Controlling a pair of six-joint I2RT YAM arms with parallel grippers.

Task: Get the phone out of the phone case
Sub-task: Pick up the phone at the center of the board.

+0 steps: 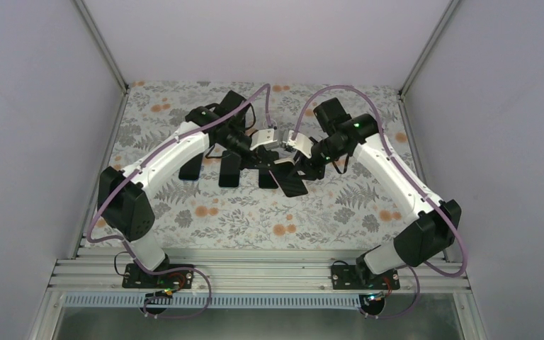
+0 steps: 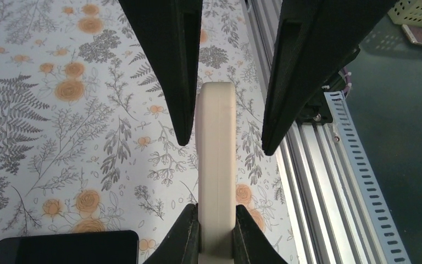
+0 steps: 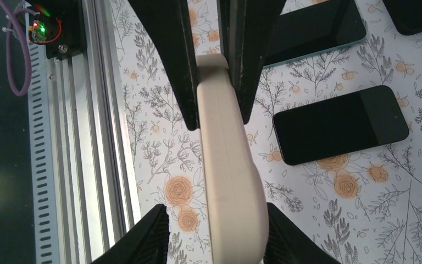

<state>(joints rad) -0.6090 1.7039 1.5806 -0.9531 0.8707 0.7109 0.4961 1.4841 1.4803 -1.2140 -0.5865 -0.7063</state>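
A cream phone case (image 2: 215, 165) hangs edge-on above the flowered table, between my two grippers. My left gripper (image 2: 215, 212) is shut on one end of it, both fingers pressed against its sides. My right gripper (image 3: 214, 212) straddles the other end of the case (image 3: 228, 154). Its jaws are open: one finger (image 3: 145, 236) stands clear of the case and the other lies close against it. In the top view the case (image 1: 281, 142) is near the middle of the table. Whether a phone sits inside it I cannot tell from its edge.
Several black phones lie flat on the table below: one (image 3: 340, 124) beside the case, another (image 3: 313, 30) farther off, one (image 2: 60, 247) near my left gripper. The aluminium rail (image 3: 99, 137) runs along the table's near edge.
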